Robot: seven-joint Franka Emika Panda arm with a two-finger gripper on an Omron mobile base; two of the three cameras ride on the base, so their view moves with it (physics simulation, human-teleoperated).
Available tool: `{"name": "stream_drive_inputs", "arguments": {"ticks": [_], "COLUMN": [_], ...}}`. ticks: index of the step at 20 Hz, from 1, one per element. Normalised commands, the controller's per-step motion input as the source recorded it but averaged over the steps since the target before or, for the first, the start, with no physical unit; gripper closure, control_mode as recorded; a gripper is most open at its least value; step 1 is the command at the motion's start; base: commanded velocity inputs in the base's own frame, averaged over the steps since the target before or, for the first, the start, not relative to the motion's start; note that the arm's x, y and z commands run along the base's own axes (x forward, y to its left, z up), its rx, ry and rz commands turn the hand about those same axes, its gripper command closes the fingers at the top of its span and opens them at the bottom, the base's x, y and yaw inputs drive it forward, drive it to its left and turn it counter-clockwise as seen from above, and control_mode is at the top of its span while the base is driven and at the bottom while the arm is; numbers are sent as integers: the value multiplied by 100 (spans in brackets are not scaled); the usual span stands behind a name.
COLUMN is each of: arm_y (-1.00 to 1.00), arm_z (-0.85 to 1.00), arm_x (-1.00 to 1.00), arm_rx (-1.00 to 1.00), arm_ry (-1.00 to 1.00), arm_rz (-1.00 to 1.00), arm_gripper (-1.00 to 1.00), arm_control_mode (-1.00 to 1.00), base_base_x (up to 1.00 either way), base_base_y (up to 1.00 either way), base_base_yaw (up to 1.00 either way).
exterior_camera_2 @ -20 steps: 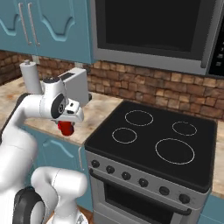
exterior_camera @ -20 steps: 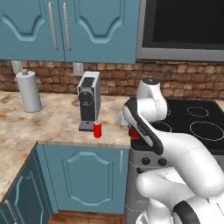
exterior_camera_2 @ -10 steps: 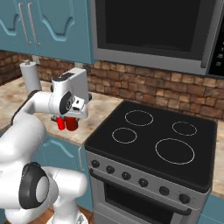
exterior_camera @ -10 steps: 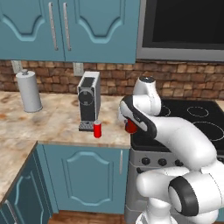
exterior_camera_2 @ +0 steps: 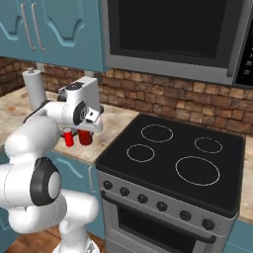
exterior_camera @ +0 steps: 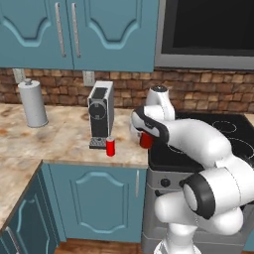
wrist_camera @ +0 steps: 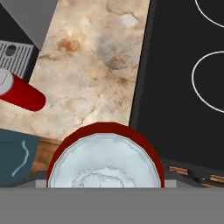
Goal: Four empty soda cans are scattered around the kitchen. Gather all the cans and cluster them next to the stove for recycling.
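Tool [exterior_camera_2: 88, 129] closed around a red soda can [exterior_camera: 146, 140], small smooth cylinder with pale metal top, at centre of left base view and bottom centre of hand view. Held over speckled beige stone-look worktop [exterior_camera: 64, 136], just beside left edge of stove [exterior_camera_2: 168, 158]: flat glossy black cooktop, white ring burners, steel front with round knobs. Second red can [exterior_camera: 110, 147] upright near worktop edge, before boxy grey coffee machine [exterior_camera: 100, 115].

Nothing here carries writing I can read, neither the red cans [exterior_camera: 110, 147] nor, as far as I can tell, the stove [exterior_camera_2: 173, 163].
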Motion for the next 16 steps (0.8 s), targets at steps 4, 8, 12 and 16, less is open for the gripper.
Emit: {"name": "stream_drive_inputs", "arguments": {"ticks": [4,8,12,16], "arm_y": [0,0,0,-1], "arm_z": [-13,-15,-17,-16], "arm_x": [39,42,36,28], "arm_rx": [0,0,0,0], "arm_ry": [5,1,2,5], "arm_rz": [-9,-4,0,0], "arm_gripper": [100,100,100,100], "arm_control_mode": [-100,-100,-100,-100], "base_base_x": [0,0,0,0], "base_base_y": [0,0,0,0], "base_base_yaw": [0,0,0,0]}}
